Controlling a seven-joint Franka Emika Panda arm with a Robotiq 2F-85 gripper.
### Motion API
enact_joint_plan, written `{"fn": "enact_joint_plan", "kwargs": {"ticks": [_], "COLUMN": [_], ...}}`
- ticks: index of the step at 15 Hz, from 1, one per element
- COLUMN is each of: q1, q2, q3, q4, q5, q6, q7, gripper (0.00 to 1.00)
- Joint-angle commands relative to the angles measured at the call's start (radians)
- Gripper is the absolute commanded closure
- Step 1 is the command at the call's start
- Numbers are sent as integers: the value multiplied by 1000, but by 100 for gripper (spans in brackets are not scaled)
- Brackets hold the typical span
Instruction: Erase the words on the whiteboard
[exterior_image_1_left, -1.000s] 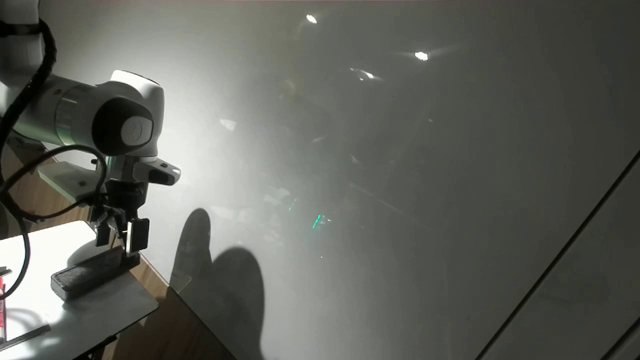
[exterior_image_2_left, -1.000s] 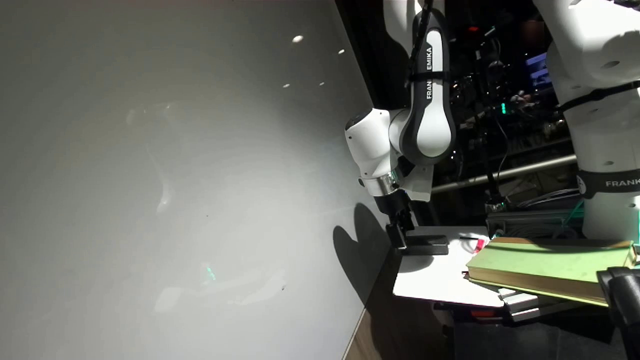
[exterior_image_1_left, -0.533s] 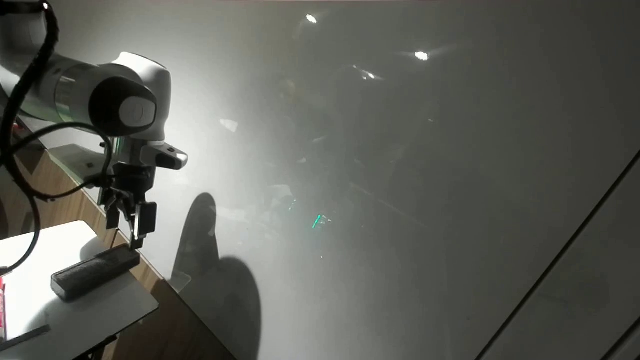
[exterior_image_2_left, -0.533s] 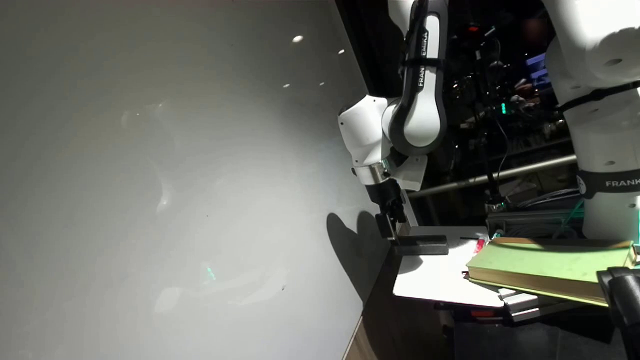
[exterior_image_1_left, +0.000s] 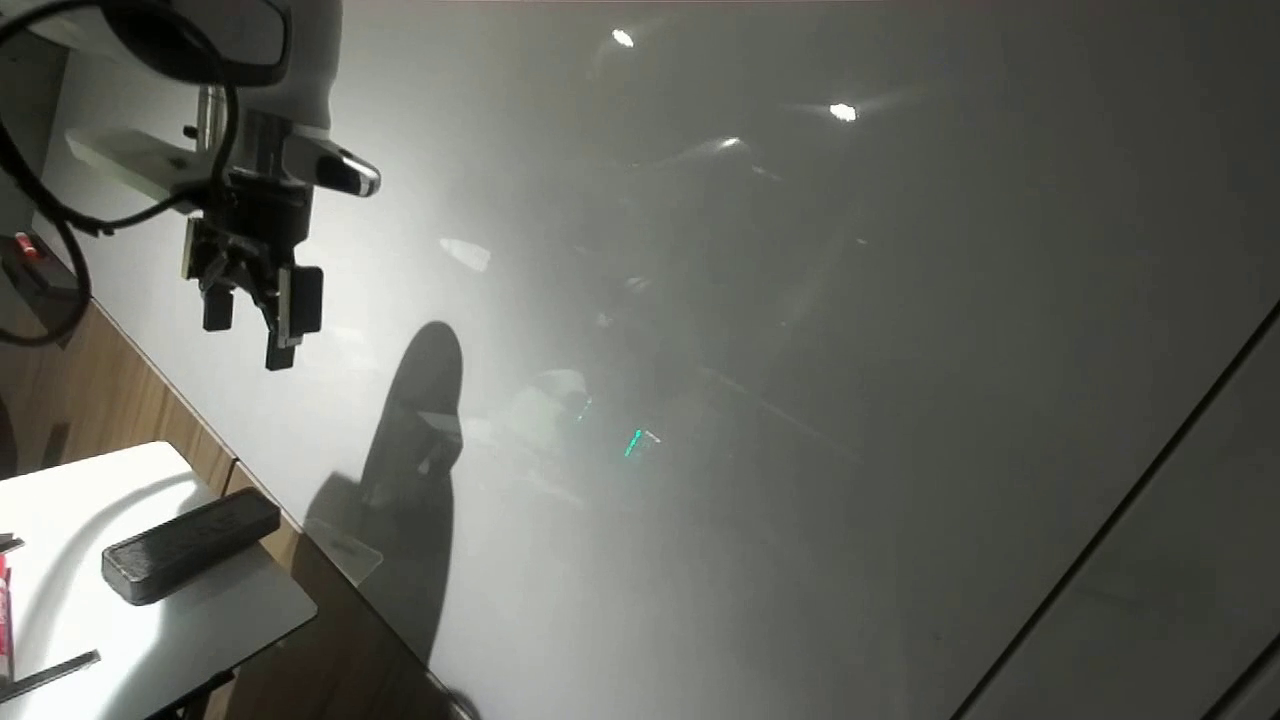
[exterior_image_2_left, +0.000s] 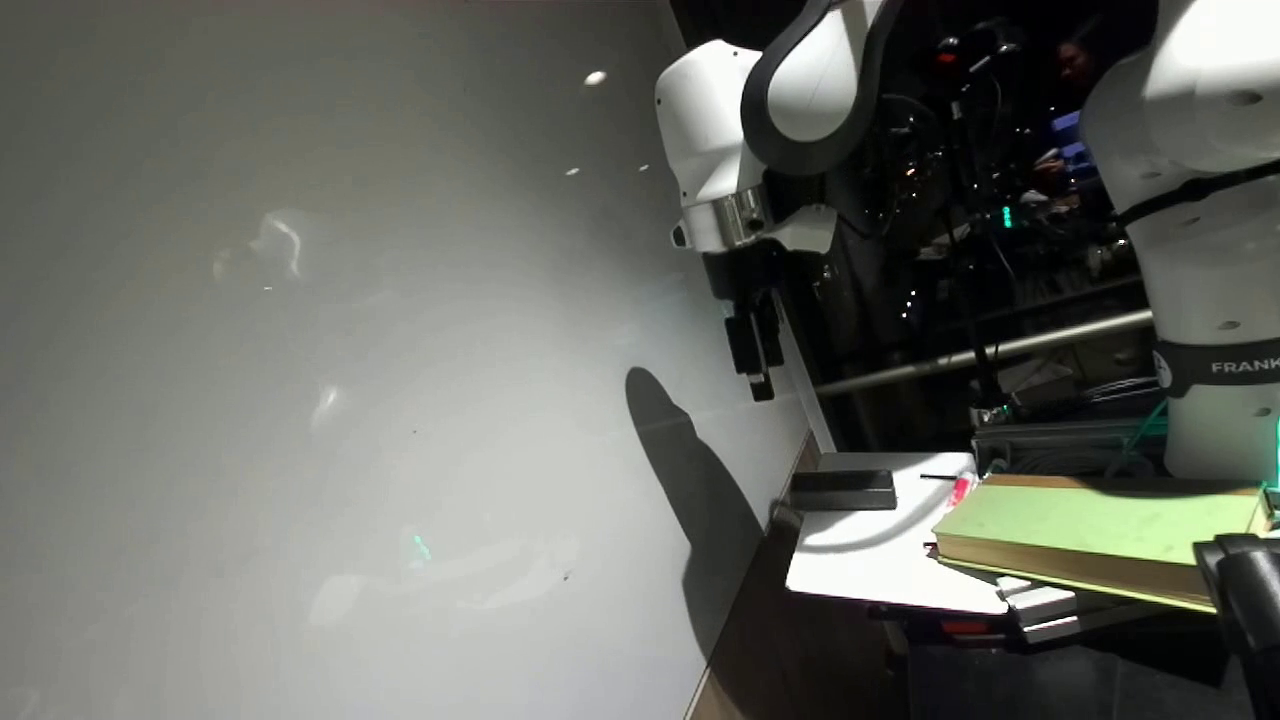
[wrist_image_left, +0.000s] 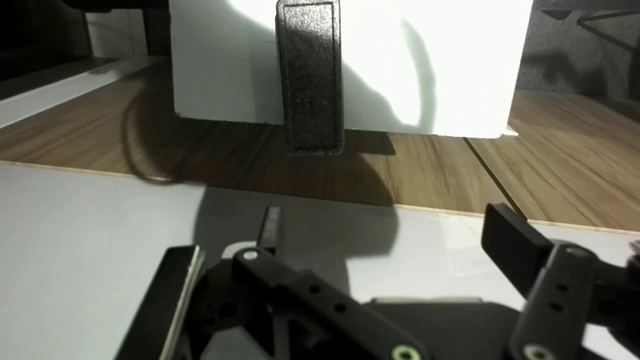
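The large whiteboard fills most of both exterior views and the bottom of the wrist view. I cannot make out any words on it; only light reflections, faint smudges and the arm's shadow show. A black block-shaped eraser lies on a small white table, its end over the table edge towards the board. It also shows in an exterior view and the wrist view. My gripper is open and empty, well above the eraser and near the board. Its fingers stand wide apart in the wrist view.
A green book lies beside the small table in an exterior view. A red-and-white item lies on the table. A wood panel runs between the table and the board. A black cable hangs by the arm.
My gripper has risen from beside the eraser's board-side end to well above it, staying near the board. The eraser has stayed in place on the table. The arm's shadow on the board has shifted.
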Motion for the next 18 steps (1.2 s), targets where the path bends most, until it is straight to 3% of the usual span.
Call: {"fn": "enact_joint_plan", "kwargs": {"ticks": [1,5,18], "q1": [-10,-8,-7], "q2": [-43,-129,-129], "q3": [11,9,9], "q4": [0,-19,-26], "q5": [15,23,23], "q6": [-28,-65,-66], "q7": [-27,-55,-55], "gripper": [0,0,0]}}
